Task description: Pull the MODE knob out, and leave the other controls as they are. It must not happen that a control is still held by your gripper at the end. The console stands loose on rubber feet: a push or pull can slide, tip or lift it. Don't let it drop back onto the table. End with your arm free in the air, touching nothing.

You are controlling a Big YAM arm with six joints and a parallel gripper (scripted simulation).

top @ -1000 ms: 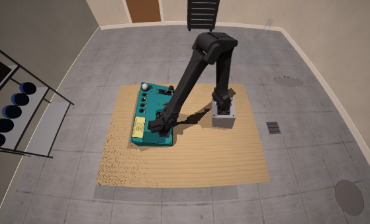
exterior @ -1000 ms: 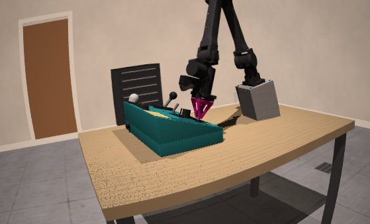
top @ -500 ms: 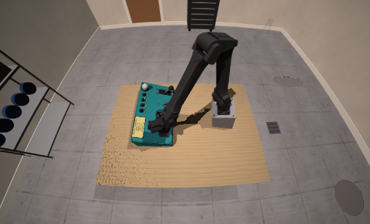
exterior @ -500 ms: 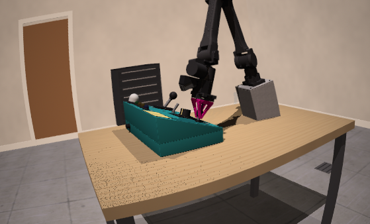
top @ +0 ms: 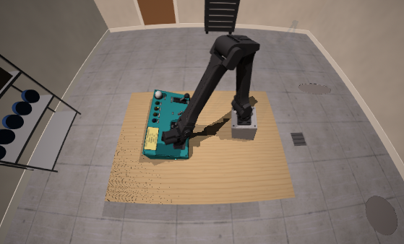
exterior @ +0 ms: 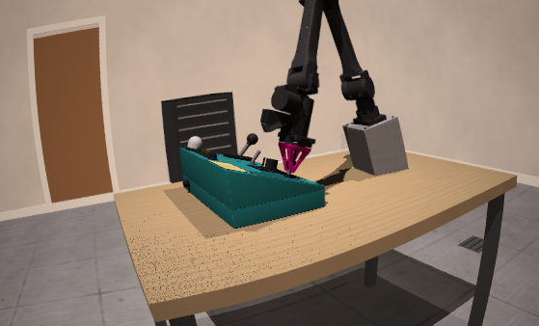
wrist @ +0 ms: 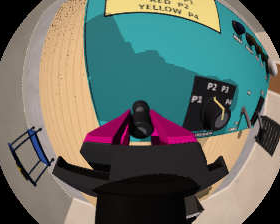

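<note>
A teal console (top: 166,127) stands on the wooden table; it also shows in the side view (exterior: 250,185) and fills the wrist view (wrist: 157,50). My gripper (wrist: 140,113), with magenta fingers, is shut on a small dark knob (wrist: 140,117), the MODE knob, at the console's near right corner. In the side view the gripper (exterior: 292,166) points straight down onto the panel. In the overhead view my arm hides the knob and the gripper (top: 178,141). A black rotary selector (wrist: 215,111) marked P1 to P4 sits just beside the knob.
The console also carries a yellow label (top: 152,138), a white ball knob (top: 158,94), a black ball lever (exterior: 252,139), a row of round buttons (top: 157,111) and small toggles. My grey base block (top: 243,125) stands to the right. A chair (exterior: 199,127) stands behind the table.
</note>
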